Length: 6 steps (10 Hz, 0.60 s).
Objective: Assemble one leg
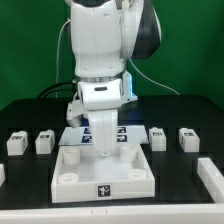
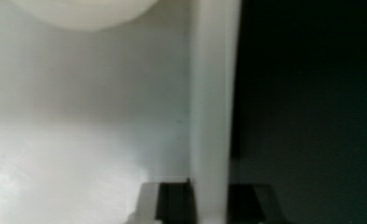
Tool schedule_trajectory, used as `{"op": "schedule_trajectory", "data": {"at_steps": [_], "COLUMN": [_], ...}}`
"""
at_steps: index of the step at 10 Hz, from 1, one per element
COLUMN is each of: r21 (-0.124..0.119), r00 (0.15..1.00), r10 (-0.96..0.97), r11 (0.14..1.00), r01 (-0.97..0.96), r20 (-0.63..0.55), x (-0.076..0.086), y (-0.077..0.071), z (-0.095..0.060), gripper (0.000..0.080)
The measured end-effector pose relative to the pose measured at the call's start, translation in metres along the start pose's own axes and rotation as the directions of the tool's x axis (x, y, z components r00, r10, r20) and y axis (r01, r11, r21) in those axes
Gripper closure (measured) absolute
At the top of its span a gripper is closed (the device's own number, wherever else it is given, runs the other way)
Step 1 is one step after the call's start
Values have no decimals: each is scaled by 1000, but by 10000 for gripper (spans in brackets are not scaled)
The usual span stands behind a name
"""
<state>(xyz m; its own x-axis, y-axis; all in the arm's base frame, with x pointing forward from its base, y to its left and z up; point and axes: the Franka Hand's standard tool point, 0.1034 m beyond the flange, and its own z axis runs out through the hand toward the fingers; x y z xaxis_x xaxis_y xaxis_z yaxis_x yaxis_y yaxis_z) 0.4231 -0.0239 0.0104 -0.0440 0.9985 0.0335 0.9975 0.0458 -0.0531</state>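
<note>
My gripper [image 1: 104, 128] points straight down over the large white square tray-like piece [image 1: 70, 178] and is shut on the tray-like piece's back wall. In the wrist view the wall [image 2: 212, 90] runs as a long white bar between my two dark fingers [image 2: 173, 203], with my gripper [image 2: 212, 206] closed around it. The tray-like piece's white surface [image 2: 73, 120] lies beneath, with a round socket [image 2: 82, 10] near the wall's far end.
Two loose legs [image 1: 15, 143] [image 1: 44, 142] lie at the exterior view's left, two more [image 1: 157, 137] [image 1: 188, 139] at its right. The marker board [image 1: 78, 138] lies behind the tray-like piece. Another white part [image 1: 211, 176] sits at the right edge.
</note>
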Motion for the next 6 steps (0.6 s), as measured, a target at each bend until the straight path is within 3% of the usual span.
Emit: {"op": "schedule_trajectory", "data": {"at_steps": [1, 6], "r21": [-4, -4], "r00": [1000, 1000], "r10": [0, 0], "r11": [1000, 1000], "r01": [0, 0], "r20": [0, 0], "x": [0, 0], "y": [1, 1], "z": [-1, -1], "gripper": [741, 741]}}
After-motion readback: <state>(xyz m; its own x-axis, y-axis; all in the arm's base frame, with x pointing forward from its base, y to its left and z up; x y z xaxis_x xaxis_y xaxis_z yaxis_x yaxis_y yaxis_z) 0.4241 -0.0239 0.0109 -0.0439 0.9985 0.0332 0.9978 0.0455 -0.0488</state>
